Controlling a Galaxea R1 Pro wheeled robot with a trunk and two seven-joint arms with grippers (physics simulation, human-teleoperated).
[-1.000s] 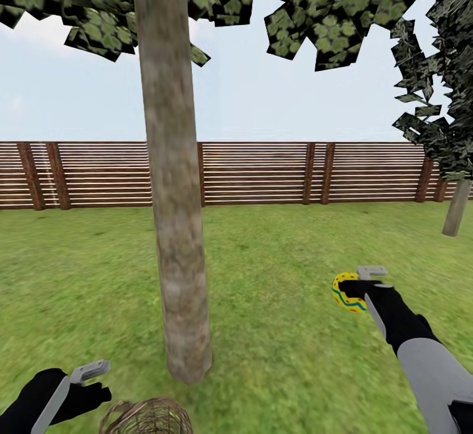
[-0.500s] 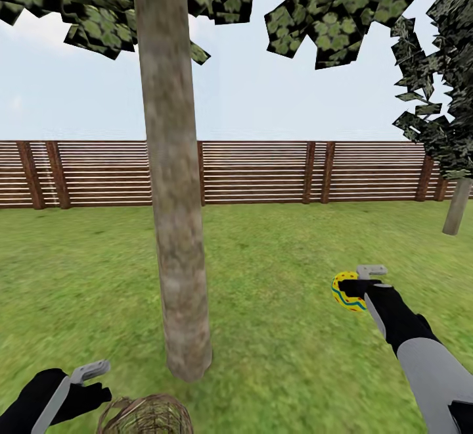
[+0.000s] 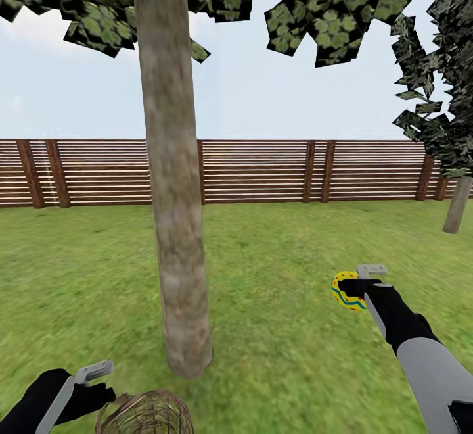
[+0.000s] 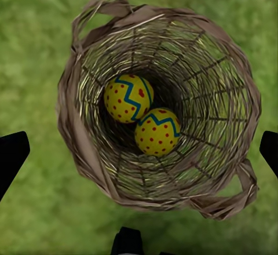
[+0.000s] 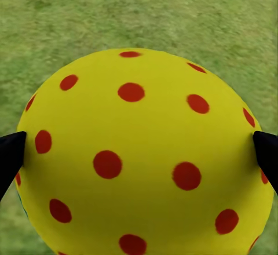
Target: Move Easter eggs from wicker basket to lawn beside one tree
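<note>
My right gripper is shut on a yellow Easter egg with red dots, held above the lawn to the right of the tree. That egg sits close up between the black fingertips in the right wrist view. The wicker basket stands at the trunk's foot, at the picture's lower edge. Two eggs lie at the bottom of the basket. My left gripper hangs open above the basket, left of it in the head view.
A brown slatted fence closes the lawn at the back. A darker tree with a thin trunk stands at the far right. Open grass lies between the pale trunk and my right arm.
The left gripper has shifted slightly right and down, toward the basket. The right gripper holds the egg in the same place.
</note>
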